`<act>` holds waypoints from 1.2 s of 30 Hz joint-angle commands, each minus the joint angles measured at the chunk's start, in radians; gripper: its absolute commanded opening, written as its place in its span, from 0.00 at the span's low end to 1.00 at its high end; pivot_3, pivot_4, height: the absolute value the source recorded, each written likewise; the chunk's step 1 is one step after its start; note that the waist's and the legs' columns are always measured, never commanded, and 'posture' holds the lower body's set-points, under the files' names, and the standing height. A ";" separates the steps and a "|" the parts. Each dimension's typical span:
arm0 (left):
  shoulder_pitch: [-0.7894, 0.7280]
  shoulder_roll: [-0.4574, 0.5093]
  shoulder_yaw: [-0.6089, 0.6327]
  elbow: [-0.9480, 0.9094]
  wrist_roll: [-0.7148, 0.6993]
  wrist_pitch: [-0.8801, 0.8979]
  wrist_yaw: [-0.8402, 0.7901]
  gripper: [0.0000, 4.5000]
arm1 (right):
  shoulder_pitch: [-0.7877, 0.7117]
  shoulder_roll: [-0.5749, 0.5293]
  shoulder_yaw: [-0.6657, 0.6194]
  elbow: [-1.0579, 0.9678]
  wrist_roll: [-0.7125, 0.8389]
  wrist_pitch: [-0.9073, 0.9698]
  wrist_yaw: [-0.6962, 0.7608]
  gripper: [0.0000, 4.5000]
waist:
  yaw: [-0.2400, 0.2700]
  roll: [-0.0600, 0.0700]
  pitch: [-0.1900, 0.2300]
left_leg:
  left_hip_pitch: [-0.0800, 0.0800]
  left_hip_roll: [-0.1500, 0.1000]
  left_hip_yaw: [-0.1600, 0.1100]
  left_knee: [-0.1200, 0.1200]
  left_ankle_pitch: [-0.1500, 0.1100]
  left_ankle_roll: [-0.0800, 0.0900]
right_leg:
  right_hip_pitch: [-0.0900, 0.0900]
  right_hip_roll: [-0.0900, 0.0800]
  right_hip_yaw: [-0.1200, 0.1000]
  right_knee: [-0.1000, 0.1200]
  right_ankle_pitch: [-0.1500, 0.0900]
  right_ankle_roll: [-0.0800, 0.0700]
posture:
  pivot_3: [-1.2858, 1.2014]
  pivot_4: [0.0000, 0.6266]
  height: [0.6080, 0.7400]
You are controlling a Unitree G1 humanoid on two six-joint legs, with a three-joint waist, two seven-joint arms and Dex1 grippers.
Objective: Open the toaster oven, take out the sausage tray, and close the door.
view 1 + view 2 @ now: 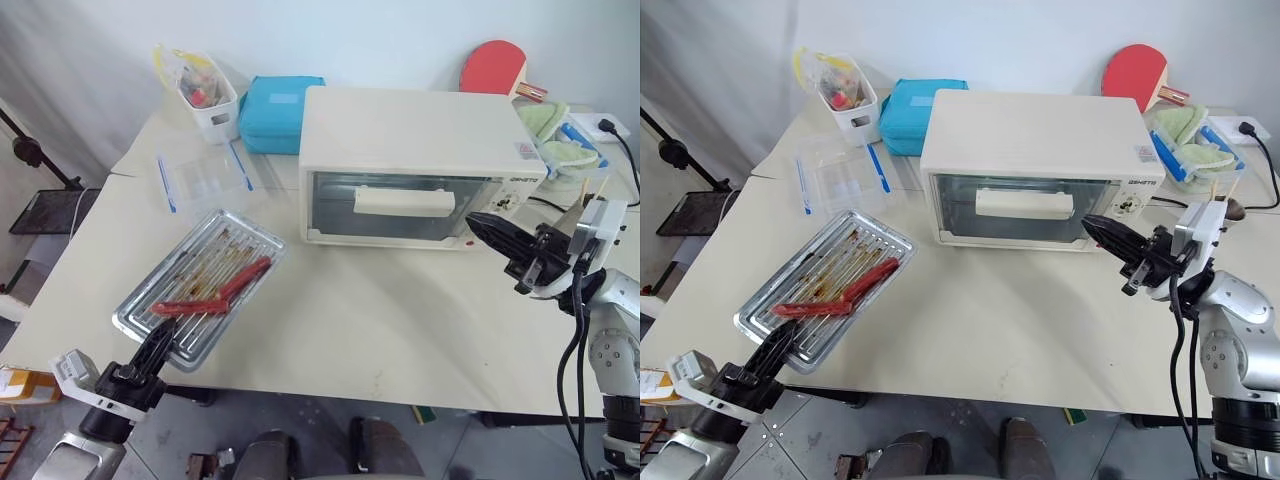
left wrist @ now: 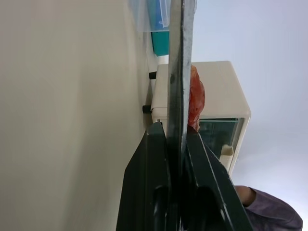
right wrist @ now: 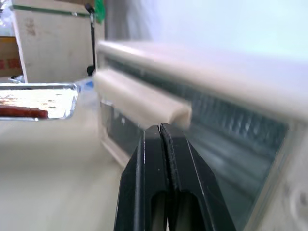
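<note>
Cream desk is under the raised sausage tray (image 1: 200, 288), its near rim being pinched by the left tool (image 1: 158, 345). Ahead of the clenched, empty right tool (image 1: 490, 232), the door (image 1: 395, 206) is sitting closed; releasing the tray seems next.

2 head cameras look down over the surface (image 1: 400, 330); 2 wrist cameras sit close, both sharing the toaster oven (image 3: 231, 72).

Bare table (image 1: 380, 320) before toaster oven (image 1: 420, 160) passable; sausage tray (image 1: 200, 285) blocks left edge
</note>
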 commanded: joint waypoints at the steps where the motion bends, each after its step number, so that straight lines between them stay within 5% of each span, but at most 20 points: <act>1: -0.014 0.056 0.009 0.039 -0.031 0.062 -0.041 0.00 | 0.052 -0.019 -0.014 -0.075 0.004 0.019 0.040 0.21 | 0.001 0.000 0.000 | 0.000 0.000 -0.001 0.000 0.000 0.000 | 0.000 0.000 -0.001 0.000 0.000 0.000 | 0.52 0.24 1.00; 12: -0.270 0.379 -0.241 0.314 -0.031 0.310 -0.093 0.00 | 0.414 -0.062 -0.098 -0.201 -0.098 -0.129 0.229 0.98 | 0.020 0.003 -0.001 | 0.000 -0.002 -0.001 -0.001 -0.001 0.001 | 0.001 -0.002 -0.002 -0.001 0.000 0.000 | 0.52 0.24 1.00; 22: -0.671 0.418 -0.553 0.548 0.016 0.417 -0.118 0.00 | 0.725 -0.005 -0.257 -0.362 -0.111 -0.137 0.175 0.99 | 0.024 0.003 -0.001 | 0.000 -0.003 -0.003 -0.002 0.002 -0.003 | 0.000 -0.003 -0.005 0.002 0.000 0.000 | 0.52 0.24 1.00; 36: -1.165 0.138 -0.736 0.920 0.619 0.499 -0.373 0.00 | 0.937 0.112 -0.365 -0.486 -0.124 -0.143 0.086 0.99 | 0.069 0.005 -0.002 | 0.000 -0.008 -0.006 -0.001 0.004 -0.007 | 0.004 -0.005 -0.008 -0.001 0.003 0.005 | 0.52 0.24 1.00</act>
